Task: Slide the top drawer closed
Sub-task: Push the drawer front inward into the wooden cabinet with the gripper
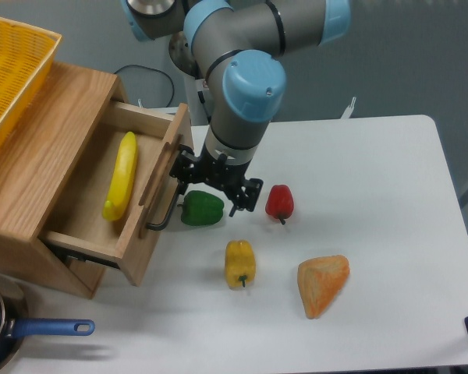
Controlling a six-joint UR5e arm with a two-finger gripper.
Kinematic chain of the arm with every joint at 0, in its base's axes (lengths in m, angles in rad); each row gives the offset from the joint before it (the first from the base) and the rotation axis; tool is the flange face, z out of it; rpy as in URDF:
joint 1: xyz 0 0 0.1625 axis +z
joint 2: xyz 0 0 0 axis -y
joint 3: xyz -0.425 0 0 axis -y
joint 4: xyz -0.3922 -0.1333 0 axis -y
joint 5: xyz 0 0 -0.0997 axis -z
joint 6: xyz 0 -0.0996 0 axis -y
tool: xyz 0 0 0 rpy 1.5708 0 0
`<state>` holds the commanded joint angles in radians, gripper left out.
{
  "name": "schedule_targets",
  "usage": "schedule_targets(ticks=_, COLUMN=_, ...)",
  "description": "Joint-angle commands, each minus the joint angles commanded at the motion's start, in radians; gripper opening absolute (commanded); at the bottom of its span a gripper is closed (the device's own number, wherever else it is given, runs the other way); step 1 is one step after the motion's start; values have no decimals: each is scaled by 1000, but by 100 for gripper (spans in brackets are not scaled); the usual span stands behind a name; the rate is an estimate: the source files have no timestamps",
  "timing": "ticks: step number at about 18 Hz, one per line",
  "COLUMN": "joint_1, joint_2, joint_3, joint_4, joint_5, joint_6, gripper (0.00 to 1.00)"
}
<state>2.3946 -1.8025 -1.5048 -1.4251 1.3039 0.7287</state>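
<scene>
The top drawer (150, 204) of the light oak cabinet (43, 148) stands partly open, its front panel angled toward the table. A black bar handle (168, 210) runs along that panel. A yellow banana (121, 175) lies inside the drawer. My gripper (215, 185) hangs just right of the drawer front, open, nothing between its fingers. Its left finger (185, 168) is against the front panel near the handle's upper end.
A yellow plastic basket (12, 70) sits on top of the cabinet. A green pepper (202, 209) lies right under my gripper, a red pepper (279, 201) to its right. A yellow pepper (240, 263) and an orange wedge (323, 284) lie nearer the front. A blue-handled pan (27, 331) is at the bottom left.
</scene>
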Motion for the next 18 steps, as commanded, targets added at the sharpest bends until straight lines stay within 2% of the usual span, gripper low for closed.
schedule_targets(ticks=18, joint_1=-77, joint_2=2, joint_3=2, joint_4=0, joint_5=2, joint_6=-48, gripper=100)
